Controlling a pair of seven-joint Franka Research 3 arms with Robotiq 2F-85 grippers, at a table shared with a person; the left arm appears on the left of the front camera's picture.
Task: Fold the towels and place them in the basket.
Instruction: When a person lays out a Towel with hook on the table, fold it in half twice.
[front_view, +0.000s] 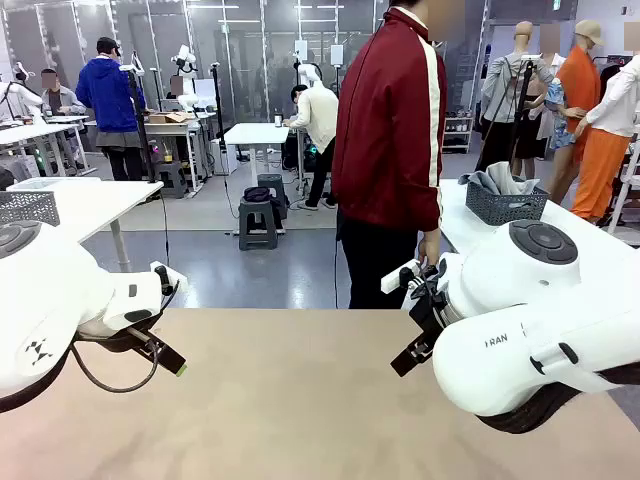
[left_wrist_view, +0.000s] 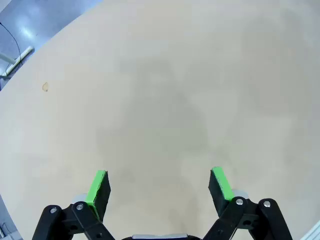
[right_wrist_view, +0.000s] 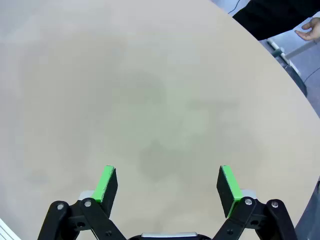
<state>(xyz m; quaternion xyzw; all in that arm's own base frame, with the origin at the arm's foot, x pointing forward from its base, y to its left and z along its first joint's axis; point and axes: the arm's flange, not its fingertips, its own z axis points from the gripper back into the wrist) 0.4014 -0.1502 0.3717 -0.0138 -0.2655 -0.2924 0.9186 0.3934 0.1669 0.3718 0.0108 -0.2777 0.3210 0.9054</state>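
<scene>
The tan bench (front_view: 300, 400) lies wide, a person (front_view: 390, 130) in a dark red jacket stands at its far edge, the dark mesh basket (front_view: 505, 207) heaped with grey cloth (front_view: 498, 181) sits on a white bench (front_view: 458, 225) behind the right arm (front_view: 530, 330), and the left claw (left_wrist_view: 159, 174) and right claw (right_wrist_view: 167, 170) gape wide over the tan bench, holding nothing.

Beige table (front_view: 300, 400), red-jacketed person (front_view: 388, 130), perhaps a stain (left_wrist_view: 45, 87)

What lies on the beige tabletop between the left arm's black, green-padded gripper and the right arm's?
Nothing. In the front view the beige tabletop is bare between the open left gripper and the open right gripper.
</scene>
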